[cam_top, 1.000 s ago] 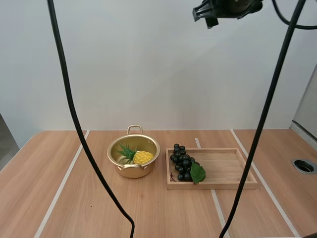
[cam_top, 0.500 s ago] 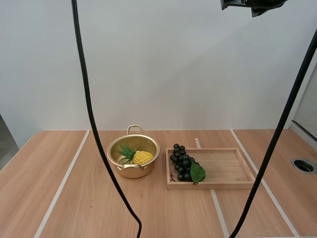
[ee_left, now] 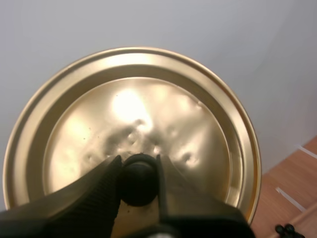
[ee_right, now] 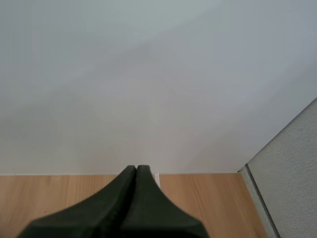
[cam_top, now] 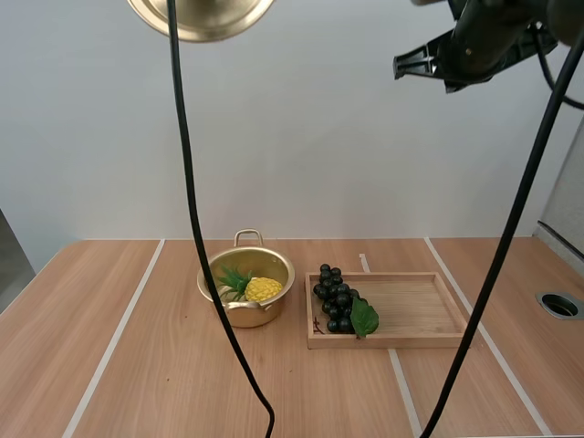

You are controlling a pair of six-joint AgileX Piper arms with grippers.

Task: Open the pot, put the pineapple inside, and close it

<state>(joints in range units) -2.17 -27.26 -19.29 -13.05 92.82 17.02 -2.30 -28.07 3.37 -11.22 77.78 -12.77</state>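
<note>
High over the bench's [cam_top: 137, 365] left side: gold lid [cam_top: 201, 14], aloft, its black knob [ee_left: 139, 181] clamped between the left pincer's [ee_left: 138, 163] fingers. Below, on the bench: open pot [cam_top: 246, 287], pineapple [cam_top: 260, 289] lying inside, green leaves toward the left. Just right of the pot, not touching: tray [cam_top: 420, 306], grapes [cam_top: 336, 310] at its left end. High at right, well above the tray: right pincer [ee_right: 136, 168], fingers pressed together, gripping nothing.
</note>
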